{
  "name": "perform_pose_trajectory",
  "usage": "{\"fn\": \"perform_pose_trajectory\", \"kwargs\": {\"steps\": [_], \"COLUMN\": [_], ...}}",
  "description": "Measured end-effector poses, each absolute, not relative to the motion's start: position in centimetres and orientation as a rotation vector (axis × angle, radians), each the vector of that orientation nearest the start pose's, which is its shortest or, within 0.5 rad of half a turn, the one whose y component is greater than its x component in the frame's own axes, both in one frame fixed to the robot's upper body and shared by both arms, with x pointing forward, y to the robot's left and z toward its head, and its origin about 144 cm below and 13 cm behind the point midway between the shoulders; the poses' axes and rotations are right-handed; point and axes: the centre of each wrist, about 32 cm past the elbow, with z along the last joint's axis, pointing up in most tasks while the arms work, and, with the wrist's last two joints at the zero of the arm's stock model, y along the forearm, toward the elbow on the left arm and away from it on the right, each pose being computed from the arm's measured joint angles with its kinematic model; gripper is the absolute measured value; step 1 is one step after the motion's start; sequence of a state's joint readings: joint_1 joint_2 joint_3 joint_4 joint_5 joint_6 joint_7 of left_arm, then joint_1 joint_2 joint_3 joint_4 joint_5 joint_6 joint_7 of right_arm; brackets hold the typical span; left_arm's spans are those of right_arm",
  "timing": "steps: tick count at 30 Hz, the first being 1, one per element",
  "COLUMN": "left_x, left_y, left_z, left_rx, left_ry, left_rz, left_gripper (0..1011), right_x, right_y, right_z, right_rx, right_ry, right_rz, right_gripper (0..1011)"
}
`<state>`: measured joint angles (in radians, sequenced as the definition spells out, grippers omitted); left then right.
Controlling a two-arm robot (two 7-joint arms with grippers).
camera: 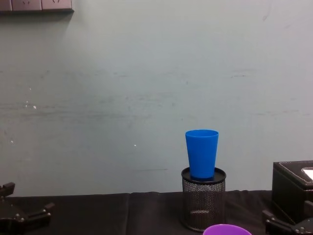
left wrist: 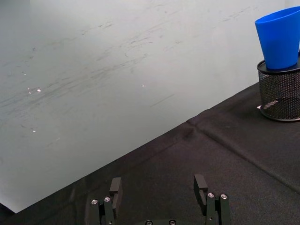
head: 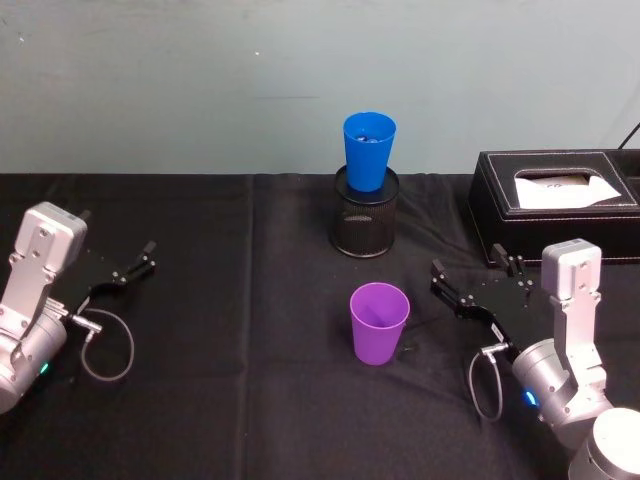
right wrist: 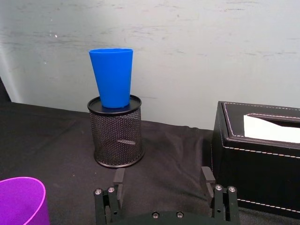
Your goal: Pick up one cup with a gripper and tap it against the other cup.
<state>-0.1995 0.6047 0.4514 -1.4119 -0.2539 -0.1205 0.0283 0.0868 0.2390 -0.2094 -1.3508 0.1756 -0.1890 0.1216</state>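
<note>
Sitting on black wire-mesh pen holder (head: 365, 218): bright blue plastic tumbler (head: 369, 150). Plain purple plastic tumbler (head: 379, 322) in front, apart. Spread: left tool (head: 135, 262), right tool (head: 475, 272) near black leather tissue box (head: 500, 195).

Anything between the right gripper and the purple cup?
No. Head view: bare black tablecloth separates the right gripper from the purple cup.

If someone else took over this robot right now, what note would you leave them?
Left gripper: open, empty, at the left of the black cloth.
Right gripper: open, empty, right of the purple cup, not touching it.
The purple cup stands upright on the cloth; the blue cup sits on the mesh holder behind it.
Done: nothing yet.
Left: grasp the purple cup, lift it, tap it on the blue cup.
</note>
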Motion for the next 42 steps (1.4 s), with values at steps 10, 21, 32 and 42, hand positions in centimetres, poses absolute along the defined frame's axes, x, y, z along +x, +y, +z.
{"fn": "perform_pose_trajectory", "kwargs": {"steps": [10, 21, 32, 42], "left_x": [48.86, 48.86, 48.86, 48.86], "left_y": [30.97, 30.97, 30.97, 30.97], "left_z": [113.98, 113.98, 113.98, 113.98], "left_rx": [0.304, 0.304, 0.304, 0.304], "left_ry": [-0.285, -0.285, -0.285, -0.285], "left_rz": [1.248, 1.248, 1.248, 1.248], "left_gripper": [1000, 1000, 1000, 1000], "right_x": [47.39, 47.39, 47.39, 47.24], "right_y": [-24.98, -24.98, -24.98, -25.1], "right_z": [109.78, 109.78, 109.79, 109.79], "right_rx": [-0.05, -0.05, -0.05, -0.038], "right_ry": [-0.069, -0.069, -0.069, -0.072], "right_rz": [-1.286, -1.286, -1.286, -1.28], "right_gripper": [1003, 1003, 1003, 1003]}}
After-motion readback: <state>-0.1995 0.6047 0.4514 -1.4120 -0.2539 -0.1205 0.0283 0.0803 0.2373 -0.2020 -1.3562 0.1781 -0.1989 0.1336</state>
